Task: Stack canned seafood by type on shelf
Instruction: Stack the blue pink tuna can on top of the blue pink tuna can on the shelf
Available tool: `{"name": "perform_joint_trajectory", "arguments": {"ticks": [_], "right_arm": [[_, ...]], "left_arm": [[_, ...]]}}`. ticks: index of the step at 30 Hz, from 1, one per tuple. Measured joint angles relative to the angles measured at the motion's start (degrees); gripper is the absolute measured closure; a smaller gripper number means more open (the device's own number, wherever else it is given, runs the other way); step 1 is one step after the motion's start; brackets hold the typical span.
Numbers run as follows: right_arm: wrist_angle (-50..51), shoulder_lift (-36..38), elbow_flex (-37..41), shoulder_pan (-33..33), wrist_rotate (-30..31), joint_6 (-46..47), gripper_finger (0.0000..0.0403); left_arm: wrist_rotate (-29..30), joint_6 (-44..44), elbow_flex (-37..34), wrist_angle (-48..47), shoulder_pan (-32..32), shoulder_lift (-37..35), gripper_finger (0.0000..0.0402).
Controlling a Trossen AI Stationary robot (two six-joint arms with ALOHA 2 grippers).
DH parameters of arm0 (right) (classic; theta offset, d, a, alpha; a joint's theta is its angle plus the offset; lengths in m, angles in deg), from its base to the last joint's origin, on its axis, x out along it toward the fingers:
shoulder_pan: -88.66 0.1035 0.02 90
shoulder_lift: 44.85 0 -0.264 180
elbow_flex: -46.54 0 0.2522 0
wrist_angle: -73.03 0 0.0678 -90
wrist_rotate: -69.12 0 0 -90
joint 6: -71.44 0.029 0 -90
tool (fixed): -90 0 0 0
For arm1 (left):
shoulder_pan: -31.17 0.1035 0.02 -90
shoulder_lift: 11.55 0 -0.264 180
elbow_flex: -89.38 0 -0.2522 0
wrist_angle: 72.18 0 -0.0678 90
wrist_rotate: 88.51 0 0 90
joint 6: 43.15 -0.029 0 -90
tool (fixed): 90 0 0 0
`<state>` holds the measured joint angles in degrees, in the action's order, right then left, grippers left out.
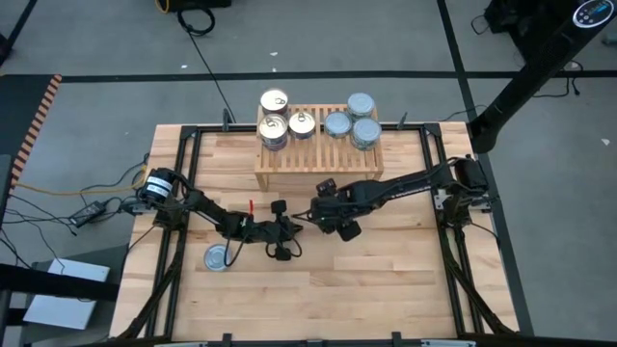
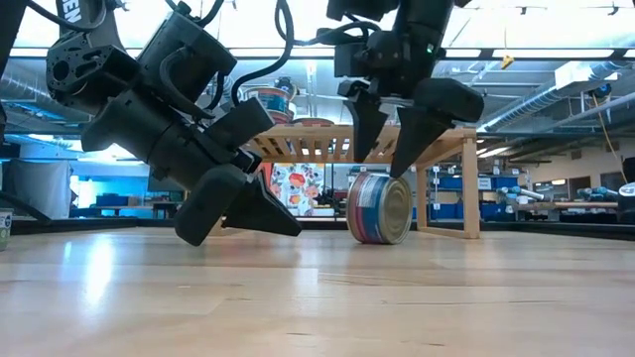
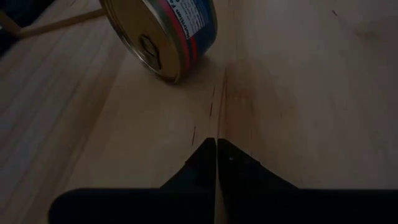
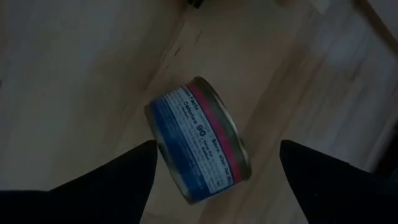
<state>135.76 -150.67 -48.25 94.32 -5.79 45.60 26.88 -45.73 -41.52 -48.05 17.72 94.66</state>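
Note:
A tin of canned seafood with a blue and pink label lies on its side on the tabletop, resting on its round wall in front of the shelf. My right gripper hangs open just above it, one finger over each side, touching nothing; the right wrist view shows the tin between the spread fingers. My left gripper is shut and slants down close to the table, left of the tin and apart from it. Three gold-topped tins and three silver-topped tins stand on the shelf.
Another silver-topped tin stands upright on the table near the left arm. The shelf's legs stand just behind the lying tin. Bare planks lie toward the table's near edge.

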Motion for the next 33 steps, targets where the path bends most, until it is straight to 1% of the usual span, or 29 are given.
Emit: {"name": "perform_joint_trajectory", "arguments": {"ticks": [6,11,18,24,29,33], "right_arm": [[1.3,-2.7,0.0,-0.7,-1.1,-2.5,0.0055],[2.3,-5.2,0.1,-0.6,-0.8,-3.9,0.0061],[3.7,-5.3,-1.8,-0.5,-0.8,-4.0,0.0085],[6.8,-5.3,-4.7,-0.6,0.4,-2.6,0.0087],[9.1,-5.4,-4.5,-0.6,0.4,-2.7,0.0091],[9.0,-5.6,-4.5,-0.6,0.4,-2.7,0.0105]], "left_arm": [[0.0,0.0,0.0,0.0,0.0,0.0,0.0383],[-0.6,0.0,0.0,-0.2,0.0,0.0,0.0383],[-0.7,-0.1,0.0,-0.2,0.0,0.0,0.0383],[-1.5,-0.1,0.0,-0.1,0.0,0.0,0.0383],[-1.6,-0.1,0.0,-0.1,0.0,0.0,0.0383],[-1.7,-0.1,0.0,-0.1,0.0,0.0,0.0383]]}}
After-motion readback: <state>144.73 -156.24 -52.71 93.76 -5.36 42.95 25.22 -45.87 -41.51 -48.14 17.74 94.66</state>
